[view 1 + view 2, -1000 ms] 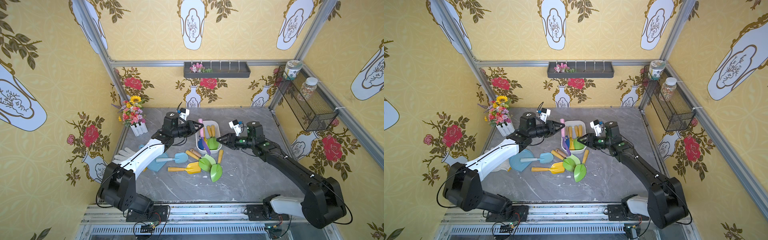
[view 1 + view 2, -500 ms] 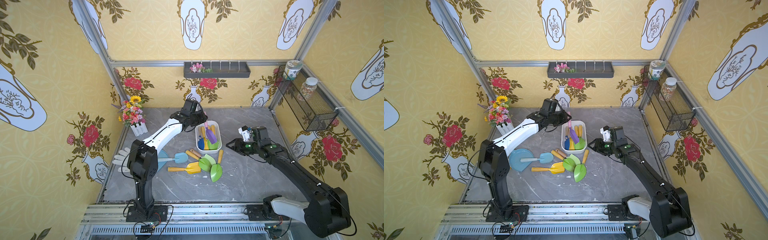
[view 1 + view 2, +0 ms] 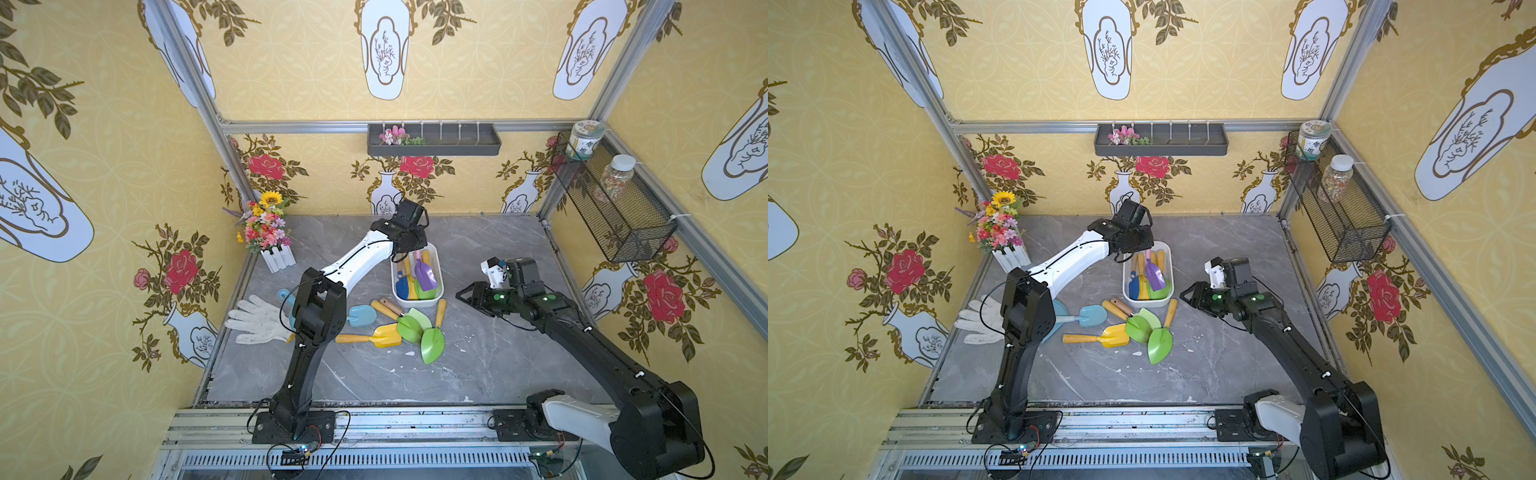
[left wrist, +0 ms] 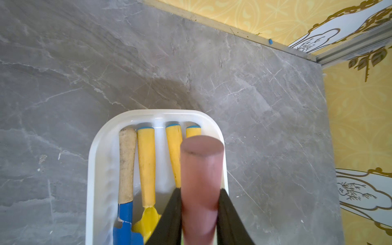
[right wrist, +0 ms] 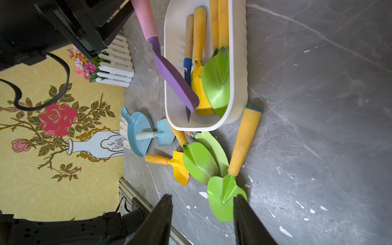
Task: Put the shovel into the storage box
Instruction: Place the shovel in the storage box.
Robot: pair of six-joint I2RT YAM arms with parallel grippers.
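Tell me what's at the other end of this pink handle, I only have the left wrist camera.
Observer: A purple blade. The purple shovel slants down with its blade tip inside the storage box.
Operator: Where's the right arm?
Observer: The right gripper hangs beside the box, apart from it, jaws open and empty.
Operator: How many shovels lie outside the box?
Observer: Five on the table: a light blue shovel, a yellow shovel and three green shovels.
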